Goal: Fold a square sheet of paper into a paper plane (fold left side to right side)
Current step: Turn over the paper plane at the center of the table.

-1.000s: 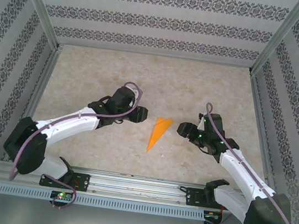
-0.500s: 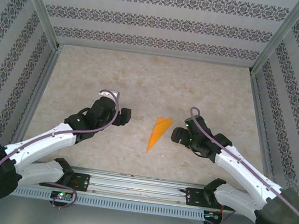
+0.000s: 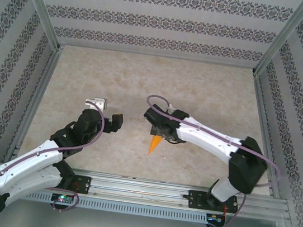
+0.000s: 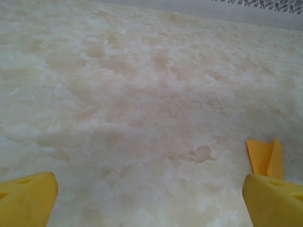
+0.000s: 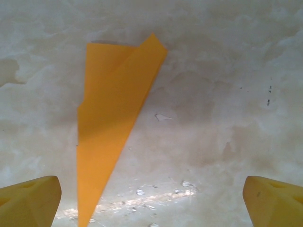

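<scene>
The square sheet of paper lies flat on the table, folded into a narrow orange paper plane (image 5: 111, 123). From above, only the pointed near tip of the paper plane (image 3: 154, 145) shows, because my right gripper (image 3: 159, 130) hovers over the rest. In the right wrist view, the right gripper (image 5: 151, 203) is open. The plane's tip lies on the table between its yellow fingertips (image 5: 28, 201), close to the left one and untouched. My left gripper (image 3: 115, 122) is open to the left of the plane. The wide end of the plane (image 4: 265, 156) shows just beyond the left gripper's right fingertip (image 4: 274, 201).
The marble-patterned table (image 3: 88, 82) is walled by patterned panels on three sides, with metal posts (image 3: 40, 4) at the corners. A rail (image 3: 140, 194) carrying both arm bases runs along the near edge. A scuffed, shiny patch (image 5: 156, 198) marks the surface near the plane.
The right arm swung left across the table and now hovers over the plane. The left arm drew back towards the near left. Both grippers opened wide.
</scene>
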`<state>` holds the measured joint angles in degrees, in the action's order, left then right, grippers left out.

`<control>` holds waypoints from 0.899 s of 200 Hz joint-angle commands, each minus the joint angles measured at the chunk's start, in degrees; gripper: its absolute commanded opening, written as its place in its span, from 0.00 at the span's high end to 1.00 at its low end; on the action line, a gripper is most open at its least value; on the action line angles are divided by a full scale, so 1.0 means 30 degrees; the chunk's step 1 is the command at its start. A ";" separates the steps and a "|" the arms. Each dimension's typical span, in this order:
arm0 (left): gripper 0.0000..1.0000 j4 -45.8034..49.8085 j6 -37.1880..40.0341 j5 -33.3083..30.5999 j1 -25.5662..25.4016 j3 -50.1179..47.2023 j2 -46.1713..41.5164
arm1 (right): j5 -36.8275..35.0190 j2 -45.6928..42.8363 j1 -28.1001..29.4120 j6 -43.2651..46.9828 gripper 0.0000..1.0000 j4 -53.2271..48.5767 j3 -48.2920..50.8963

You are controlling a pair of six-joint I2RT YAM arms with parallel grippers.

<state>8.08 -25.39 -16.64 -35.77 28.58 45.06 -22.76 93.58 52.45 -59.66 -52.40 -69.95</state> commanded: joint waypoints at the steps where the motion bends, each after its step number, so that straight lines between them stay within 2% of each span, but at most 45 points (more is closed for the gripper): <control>1: 0.00 -0.0840 0.0667 -0.0651 0.0380 -0.0480 -0.0753 | -0.1406 0.1962 0.0516 -0.1939 0.02 -0.2930 -0.2160; 33: 0.00 -0.0520 0.1068 -0.0237 0.0453 -0.0572 -0.0836 | -0.1891 0.4936 0.0858 -0.2387 0.05 -0.4576 -0.5291; 58: 0.00 -0.0502 0.1295 -0.0056 0.0467 -0.0678 -0.0840 | -0.2307 0.6724 0.0771 -0.3076 0.13 -0.5754 -0.6946; 79: 0.00 -0.0473 0.1328 0.0121 0.0472 -0.0741 -0.0867 | -0.2280 0.7763 0.0563 -0.3298 0.24 -0.6004 -0.7725; 93: 0.00 -0.0382 0.1340 0.0249 0.0493 -0.0737 -0.0865 | -0.1979 0.8313 0.0351 -0.3432 0.26 -0.5999 -0.8033; 120: 0.00 -0.0159 0.1444 0.0353 0.0470 -0.0738 -0.0869 | -0.1670 0.8929 -0.0061 -0.3660 0.35 -0.5956 -0.8235; 180: 0.00 -0.0056 0.1290 0.0712 0.0490 -0.0796 -0.0895 | -0.0972 0.9672 -0.0416 -0.3547 0.38 -0.5171 -0.8088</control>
<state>8.12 -22.46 -15.25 -35.11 26.83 43.11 -26.50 121.03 51.48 -69.32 -67.64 -93.25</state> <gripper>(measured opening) 0.998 0.625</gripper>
